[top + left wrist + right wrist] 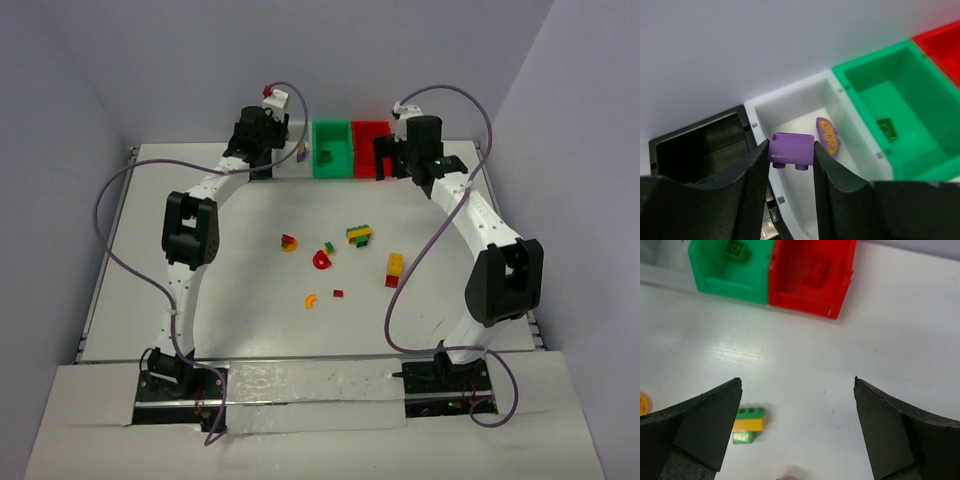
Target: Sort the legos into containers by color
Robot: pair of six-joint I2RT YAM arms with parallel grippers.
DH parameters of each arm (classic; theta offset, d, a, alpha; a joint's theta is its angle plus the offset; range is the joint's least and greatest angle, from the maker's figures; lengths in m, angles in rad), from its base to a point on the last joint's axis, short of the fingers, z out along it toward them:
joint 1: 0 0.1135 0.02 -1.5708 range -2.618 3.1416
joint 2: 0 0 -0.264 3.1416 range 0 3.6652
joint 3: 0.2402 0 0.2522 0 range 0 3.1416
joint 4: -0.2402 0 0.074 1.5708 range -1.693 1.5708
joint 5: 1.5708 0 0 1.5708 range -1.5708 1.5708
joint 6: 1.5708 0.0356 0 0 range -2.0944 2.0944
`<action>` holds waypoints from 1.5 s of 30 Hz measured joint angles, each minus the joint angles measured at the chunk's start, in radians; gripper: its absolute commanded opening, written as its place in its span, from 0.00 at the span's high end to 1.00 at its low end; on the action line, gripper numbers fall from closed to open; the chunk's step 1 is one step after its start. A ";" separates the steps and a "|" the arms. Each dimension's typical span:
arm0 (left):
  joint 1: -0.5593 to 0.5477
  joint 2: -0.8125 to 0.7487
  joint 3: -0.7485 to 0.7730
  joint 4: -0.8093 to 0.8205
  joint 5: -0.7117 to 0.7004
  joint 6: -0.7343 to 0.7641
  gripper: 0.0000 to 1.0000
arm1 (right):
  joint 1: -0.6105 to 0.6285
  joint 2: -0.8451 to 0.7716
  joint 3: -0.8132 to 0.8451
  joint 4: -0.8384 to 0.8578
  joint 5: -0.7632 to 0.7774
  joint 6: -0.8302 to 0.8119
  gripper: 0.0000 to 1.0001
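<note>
Four bins (333,172) are set side by side along the table's (250,330) far edge. A piece (828,136) lies in the second bin (790,100) from the left, another piece (887,128) in the third bin (867,75), another piece (816,271) in the fourth bin (805,302); a brick (791,149) is held above the second. Loose legos (359,234) are scattered before the row.

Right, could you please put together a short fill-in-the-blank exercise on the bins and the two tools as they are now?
1. The left tool grips a ___ brick above the white bin.
2. The green bin holds one ___ brick.
3. The red bin holds one ___ brick.
4. The right tool holds nothing, and its jaws are ___.

Missing words: purple; green; red; open.
</note>
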 measured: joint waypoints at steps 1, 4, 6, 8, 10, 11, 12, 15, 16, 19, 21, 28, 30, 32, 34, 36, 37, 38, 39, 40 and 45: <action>0.000 0.021 0.011 0.004 -0.007 0.009 0.92 | -0.002 -0.004 -0.014 -0.009 -0.010 0.000 0.00; -0.006 0.075 0.039 0.020 -0.024 0.044 0.89 | -0.002 -0.004 -0.040 -0.036 -0.038 -0.001 0.00; -0.012 0.093 0.041 0.026 -0.039 0.066 0.83 | -0.002 -0.004 -0.048 -0.054 -0.055 -0.004 0.00; -0.018 0.104 0.041 0.028 -0.055 0.086 0.69 | -0.002 -0.004 -0.050 -0.064 -0.071 -0.008 0.00; -0.024 0.107 0.041 0.034 -0.066 0.101 0.53 | -0.002 -0.004 -0.051 -0.072 -0.088 -0.014 0.00; -0.026 0.107 0.041 0.038 -0.071 0.106 0.48 | -0.002 -0.004 -0.051 -0.074 -0.096 -0.018 0.00; -0.027 0.107 0.041 0.046 -0.074 0.110 0.44 | -0.002 -0.004 -0.051 -0.078 -0.104 -0.023 0.00; -0.029 0.107 0.041 0.064 -0.081 0.119 0.26 | -0.002 -0.004 -0.051 -0.103 -0.135 -0.043 0.00; -0.029 0.107 0.041 0.065 -0.083 0.121 0.23 | -0.002 -0.004 -0.051 -0.117 -0.149 -0.054 0.00; -0.028 0.104 0.041 0.064 -0.087 0.125 0.19 | -0.002 -0.004 -0.051 -0.168 -0.183 -0.089 0.01; -0.028 0.098 0.041 0.062 -0.091 0.127 0.17 | -0.002 -0.004 -0.051 -0.213 -0.195 -0.109 0.02; -0.028 0.004 -0.002 0.051 -0.126 0.125 0.18 | 0.008 -0.066 -0.083 -0.390 -0.152 -0.068 0.05; -0.028 -0.052 -0.033 0.034 -0.149 0.116 0.18 | 0.019 -0.120 -0.124 -0.442 -0.126 -0.026 0.05; -0.028 -0.116 -0.064 0.017 -0.172 0.101 0.20 | 0.038 -0.167 -0.159 -0.481 -0.082 0.022 0.03; -0.028 -0.196 -0.117 -0.002 -0.203 0.079 0.23 | 0.068 -0.195 -0.195 -0.511 -0.015 0.086 0.01; -0.028 -0.288 -0.176 -0.021 -0.241 0.045 0.24 | 0.092 -0.199 -0.240 -0.528 0.017 0.147 0.00; -0.028 -0.331 -0.203 -0.032 -0.260 0.030 0.25 | 0.101 -0.200 -0.278 -0.525 0.015 0.178 0.00; -0.028 -0.377 -0.238 -0.036 -0.281 0.015 0.25 | 0.108 -0.199 -0.319 -0.529 0.013 0.205 0.00; -0.028 -0.416 -0.269 -0.043 -0.299 0.003 0.25 | 0.110 -0.199 -0.353 -0.537 0.010 0.220 0.00; -0.026 -0.456 -0.302 -0.044 -0.315 -0.015 0.25 | 0.110 -0.197 -0.375 -0.552 0.005 0.236 0.00; -0.015 -0.635 -0.517 -0.062 -0.372 -0.088 0.26 | 0.110 -0.167 -0.382 -0.582 -0.003 0.290 0.03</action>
